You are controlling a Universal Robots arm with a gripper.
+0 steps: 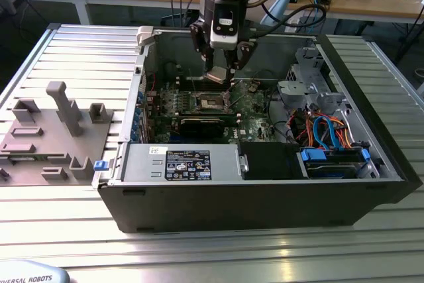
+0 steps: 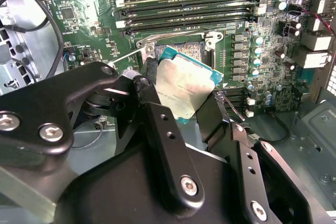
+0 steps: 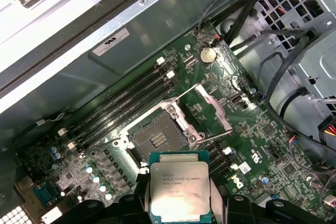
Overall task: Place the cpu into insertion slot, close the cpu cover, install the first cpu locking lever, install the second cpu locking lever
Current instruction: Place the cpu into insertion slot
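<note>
1. Your hand [image 2: 181, 97] was clenched on the cpu [image 2: 185, 88], its dark fingers [image 2: 210, 116] pressing on opposite edges; in both wrist views the chip hung tilted in the air above the board, not resting on it.
2. You could see the cpu plainly: a small flat square with a dull silvery-grey metal top, faint print on it, and a teal-green rim showing round the lid; it looked thin and rigid, so I judged that edge grip to be the only hold on it.
3. Just beyond it lay the insertion slot [image 3: 157, 139], a dark square in a silvery rim, bare; so the first step was in hand and not yet finished.
4. Beside the slot the cpu cover [image 3: 212, 109] stood open, off the socket; closing it was left to do, and by my judgement both locking levers too, though I could not make them out clearly.
5. Farther out, the green circuit board [image 3: 262, 145] sat inside the open computer case [image 1: 265, 197]; in the exterior view your hand hovered over the slot, and the case rested on the ribbed tabletop [image 1: 73, 51].
</note>
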